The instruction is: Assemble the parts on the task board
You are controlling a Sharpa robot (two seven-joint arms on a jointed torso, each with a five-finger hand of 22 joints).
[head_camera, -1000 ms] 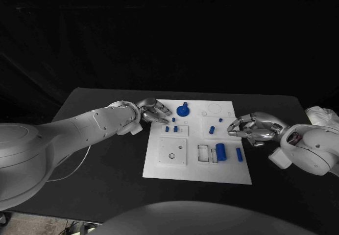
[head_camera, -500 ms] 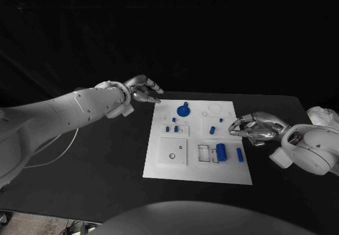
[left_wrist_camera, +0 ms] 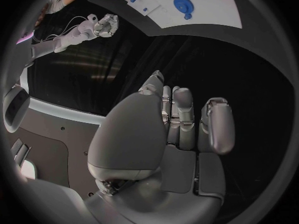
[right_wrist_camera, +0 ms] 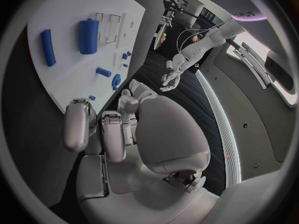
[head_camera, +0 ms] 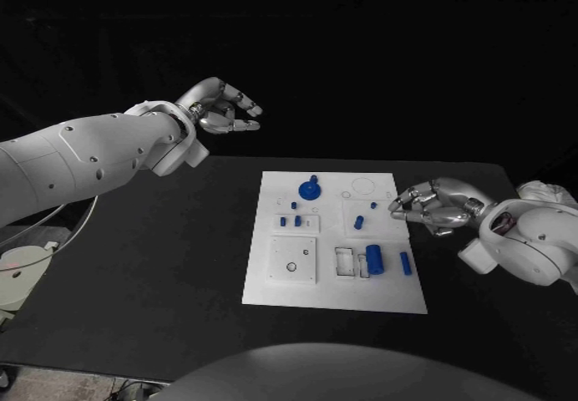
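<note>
So our left robot hand [head_camera: 223, 107] is up in the air beyond the tabletop's [head_camera: 157, 251] far edge, fingers curled in, holding nothing. Right robot hand [head_camera: 433, 205] sits just beside the task board's [head_camera: 332, 292] right edge, fingers curled too, nothing in it as far as we can see. The blue parts [head_camera: 376, 258] are all on the board.

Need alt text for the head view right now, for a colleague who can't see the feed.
A white task board lies mid-table with small blue parts on it. The left hand is raised above the table's far left edge, fingers curled, holding nothing visible. The right hand hovers by the board's right edge, fingers curled.
</note>
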